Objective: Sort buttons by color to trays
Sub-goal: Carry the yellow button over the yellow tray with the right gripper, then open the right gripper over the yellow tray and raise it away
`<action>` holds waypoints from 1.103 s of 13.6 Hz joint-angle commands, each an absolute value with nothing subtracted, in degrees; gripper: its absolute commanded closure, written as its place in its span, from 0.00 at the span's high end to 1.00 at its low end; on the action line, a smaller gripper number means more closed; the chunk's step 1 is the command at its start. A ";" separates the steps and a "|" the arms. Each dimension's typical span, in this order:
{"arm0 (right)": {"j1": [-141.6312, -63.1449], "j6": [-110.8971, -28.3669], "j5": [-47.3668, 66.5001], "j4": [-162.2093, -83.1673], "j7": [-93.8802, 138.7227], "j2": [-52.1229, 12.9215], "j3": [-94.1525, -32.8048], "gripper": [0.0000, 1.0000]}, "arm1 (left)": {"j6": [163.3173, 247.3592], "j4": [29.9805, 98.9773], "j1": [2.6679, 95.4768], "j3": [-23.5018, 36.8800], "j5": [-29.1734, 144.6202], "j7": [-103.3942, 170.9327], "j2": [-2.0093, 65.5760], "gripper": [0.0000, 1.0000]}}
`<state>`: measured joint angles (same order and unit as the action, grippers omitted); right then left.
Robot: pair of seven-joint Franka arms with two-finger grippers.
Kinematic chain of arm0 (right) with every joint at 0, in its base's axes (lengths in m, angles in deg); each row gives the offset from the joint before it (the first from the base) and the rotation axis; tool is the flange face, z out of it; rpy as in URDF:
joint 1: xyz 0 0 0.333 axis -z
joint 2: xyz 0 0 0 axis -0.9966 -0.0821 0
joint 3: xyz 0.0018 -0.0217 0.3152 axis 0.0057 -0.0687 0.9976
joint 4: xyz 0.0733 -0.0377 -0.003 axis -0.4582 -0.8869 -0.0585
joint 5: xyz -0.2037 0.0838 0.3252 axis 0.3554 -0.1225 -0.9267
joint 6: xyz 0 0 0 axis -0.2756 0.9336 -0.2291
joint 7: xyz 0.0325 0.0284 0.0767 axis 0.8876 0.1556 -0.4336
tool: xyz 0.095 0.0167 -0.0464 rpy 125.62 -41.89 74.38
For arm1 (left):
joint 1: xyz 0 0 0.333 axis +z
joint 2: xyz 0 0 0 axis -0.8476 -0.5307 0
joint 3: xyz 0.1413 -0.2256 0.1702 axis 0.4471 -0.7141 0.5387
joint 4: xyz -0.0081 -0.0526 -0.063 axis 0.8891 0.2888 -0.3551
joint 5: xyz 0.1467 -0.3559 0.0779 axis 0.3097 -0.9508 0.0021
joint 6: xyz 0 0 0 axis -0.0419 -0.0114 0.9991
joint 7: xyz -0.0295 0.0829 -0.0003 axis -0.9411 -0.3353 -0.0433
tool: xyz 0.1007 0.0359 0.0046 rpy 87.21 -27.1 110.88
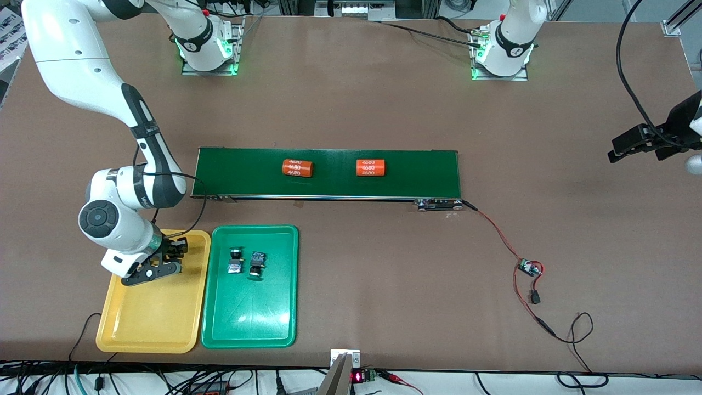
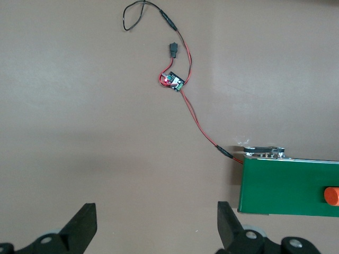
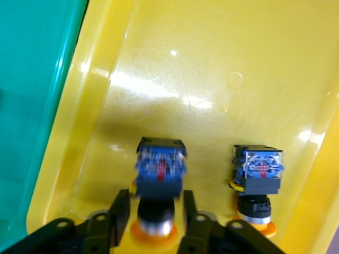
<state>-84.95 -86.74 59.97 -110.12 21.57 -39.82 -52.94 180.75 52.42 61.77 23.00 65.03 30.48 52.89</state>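
Inside the yellow tray (image 3: 175,69), 1 button (image 3: 159,172) sits between the right claw's (image 3: 156,211) slightly parted fingers, apparently just let go; another button (image 3: 259,177) stands beside it. 2 buttons (image 1: 247,261) lie in the green tray (image 1: 249,323). They are judged light, rigid and slick, best pinched across the blocky body. The left claw (image 2: 156,230) waits wide open over the bare table (image 2: 79,132).

Front cam: high, faces both arm bases across worktop (image 1: 351,109). Left wrist cam looks down from well up; shares conveyor belt (image 1: 329,173) w/ front. Right wrist cam close inside yellow tray (image 3: 159,63).
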 commanded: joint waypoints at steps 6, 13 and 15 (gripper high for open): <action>-86.17 -79.39 58.47 -111.21 21.74 -32.02 -52.76 1.00 | 180.81 54.15 62.25 22.20 66.10 30.23 54.86 1.00; -87.66 -52.12 53.80 -112.60 25.87 -12.77 -52.67 1.00 | 181.69 54.33 62.25 22.11 66.10 29.08 54.86 1.00; -87.31 -50.69 53.18 -116.63 25.34 -6.54 -52.84 1.00 | 181.78 54.33 62.25 22.11 66.10 29.16 54.86 1.00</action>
<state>-87.72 -51.04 54.31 -110.75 25.06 -12.68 -52.76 180.98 52.86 62.04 22.36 65.04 30.25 53.37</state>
